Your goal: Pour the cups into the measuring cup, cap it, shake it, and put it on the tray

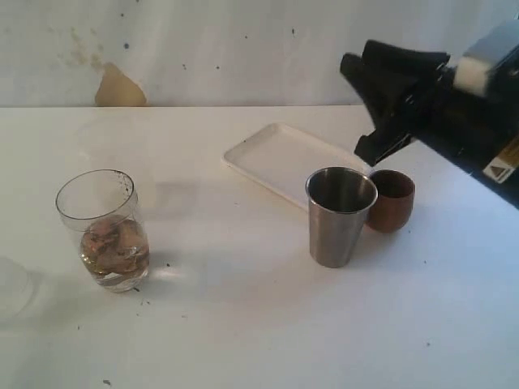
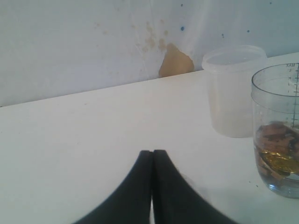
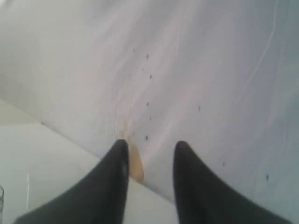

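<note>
The clear measuring cup [image 1: 101, 231] stands upright on the left of the table, holding liquid and brownish bits at its bottom; it also shows in the left wrist view as the measuring cup [image 2: 279, 135]. The steel tumbler [image 1: 339, 215] stands right of centre, and the brown wooden cup [image 1: 392, 200] sits just behind it to the right. Behind them lies the white tray [image 1: 284, 162], bare. My right gripper [image 1: 362, 97] hangs above the two cups, open and holding nothing; in its wrist view the right gripper [image 3: 150, 147] faces the wall. My left gripper [image 2: 152, 151] is shut and empty over bare table.
A frosted plastic cup [image 2: 233, 91] stands behind the measuring cup, faintly visible toward the wall. A stained white wall [image 1: 122, 85] runs along the back of the table.
</note>
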